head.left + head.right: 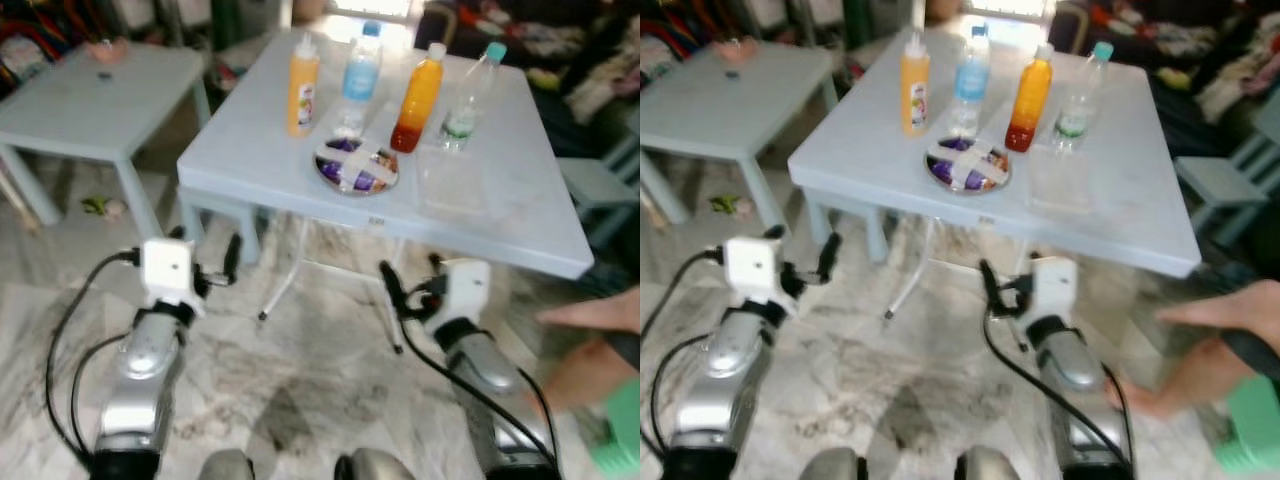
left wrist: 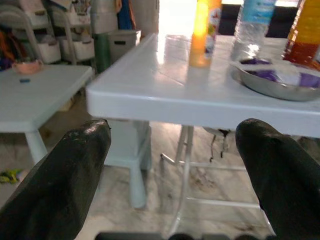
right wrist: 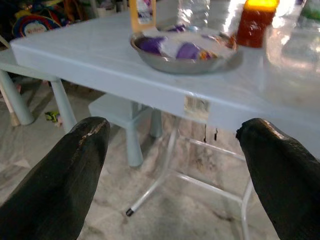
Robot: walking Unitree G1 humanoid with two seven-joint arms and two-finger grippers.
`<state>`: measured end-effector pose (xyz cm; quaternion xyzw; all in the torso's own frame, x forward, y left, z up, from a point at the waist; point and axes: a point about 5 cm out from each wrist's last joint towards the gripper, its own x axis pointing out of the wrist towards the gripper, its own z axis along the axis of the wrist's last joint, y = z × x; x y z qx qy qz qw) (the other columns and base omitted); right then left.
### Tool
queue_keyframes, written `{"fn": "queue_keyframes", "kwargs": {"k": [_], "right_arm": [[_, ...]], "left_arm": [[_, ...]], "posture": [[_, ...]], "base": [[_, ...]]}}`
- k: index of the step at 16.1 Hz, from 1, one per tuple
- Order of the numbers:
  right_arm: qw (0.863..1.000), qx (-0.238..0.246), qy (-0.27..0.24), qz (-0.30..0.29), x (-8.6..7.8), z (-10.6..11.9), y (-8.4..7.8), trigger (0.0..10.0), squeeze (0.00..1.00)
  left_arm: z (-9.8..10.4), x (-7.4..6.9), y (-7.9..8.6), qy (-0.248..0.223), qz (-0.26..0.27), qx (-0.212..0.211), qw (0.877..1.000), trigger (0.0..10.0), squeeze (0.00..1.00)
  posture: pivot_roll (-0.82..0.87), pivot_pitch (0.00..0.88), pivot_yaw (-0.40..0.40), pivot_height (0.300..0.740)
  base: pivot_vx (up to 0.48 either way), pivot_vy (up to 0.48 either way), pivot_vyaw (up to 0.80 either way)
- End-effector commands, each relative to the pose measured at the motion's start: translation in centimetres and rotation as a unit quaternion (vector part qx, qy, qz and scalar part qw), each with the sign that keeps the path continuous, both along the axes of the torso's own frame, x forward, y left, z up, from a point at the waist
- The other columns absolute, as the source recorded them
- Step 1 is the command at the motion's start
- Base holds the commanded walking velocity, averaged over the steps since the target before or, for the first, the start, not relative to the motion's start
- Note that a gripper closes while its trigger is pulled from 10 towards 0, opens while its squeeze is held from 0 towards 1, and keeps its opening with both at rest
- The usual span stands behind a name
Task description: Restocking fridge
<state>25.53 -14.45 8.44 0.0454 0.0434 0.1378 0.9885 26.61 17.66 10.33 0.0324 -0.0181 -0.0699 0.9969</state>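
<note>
Ahead, a pale blue counter (image 1: 500, 200) carries a row of four bottles: an orange-yellow bottle (image 1: 303, 88) with a white cap, a clear water bottle (image 1: 361, 72) with a blue label, an orange juice bottle (image 1: 417, 98) that darkens to red at its base, and a clear bottle (image 1: 467, 98) with a teal cap and green label. Just in front of the row, near the counter's front edge, sits a round metal plate (image 1: 356, 167) holding purple and white packets.

Both arms are raised short of the counter, above the marbled floor (image 1: 290, 400). The left gripper (image 2: 175, 175) is empty with its fingers spread wide, and so is the right gripper (image 3: 172, 172), aimed below the plate. A second pale counter (image 1: 90, 100) stands off to the left. At the right edge a person's bare legs show.
</note>
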Motion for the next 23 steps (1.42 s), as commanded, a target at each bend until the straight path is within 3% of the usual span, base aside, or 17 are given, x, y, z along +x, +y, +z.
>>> {"fn": "queue_keyframes", "kwargs": {"k": [1,5,10,14,16,23], "right_arm": [[1.0,-0.008,-0.01,-0.011,0.4,0.5,-0.9,10.0,0.0],[1.0,-0.011,-0.018,-0.008,0.4,1.0,-0.9,10.0,0.0],[1.0,-0.009,-0.019,-0.003,0.5,1.2,-0.5,10.0,0.0],[1.0,-0.009,-0.014,-0.004,0.2,0.9,-0.4,10.0,0.0],[1.0,-0.008,-0.013,-0.002,0.3,0.9,-0.3,10.0,0.0],[1.0,-0.004,-0.012,0.003,0.3,0.7,0.1,10.0,0.0]], "left_arm": [[0.6,0.3,-0.9,-0.012,-0.018,0.001,1.0,10.0,0.0],[1.0,-0.3,-0.9,-0.018,-0.032,0.014,0.999,10.0,0.0],[0.4,-0.4,-1.2,0.005,-0.033,-0.012,0.999,10.0,0.0],[0.4,-0.4,-0.5,0.009,-0.025,-0.014,1.0,10.0,0.0],[0.6,-0.3,-0.2,0.002,-0.02,-0.013,1.0,10.0,0.0],[0.8,-0.4,0.1,-0.006,-0.014,0.001,1.0,10.0,0.0]], "posture": [[0.04,0.064,-0.055,0.74],[0.03,0.103,-0.055,0.74],[0.03,0.115,-0.057,0.74],[0.04,0.113,-0.057,0.74],[0.04,0.11,-0.059,0.74],[0.05,0.104,-0.058,0.74]], "base": [[0.465,0.0,0.0],[0.476,0.0,0.0],[0.47,0.0,-0.4],[0.337,0.341,0.0],[0.0,0.442,0.0],[0.0,0.0,0.0]]}}
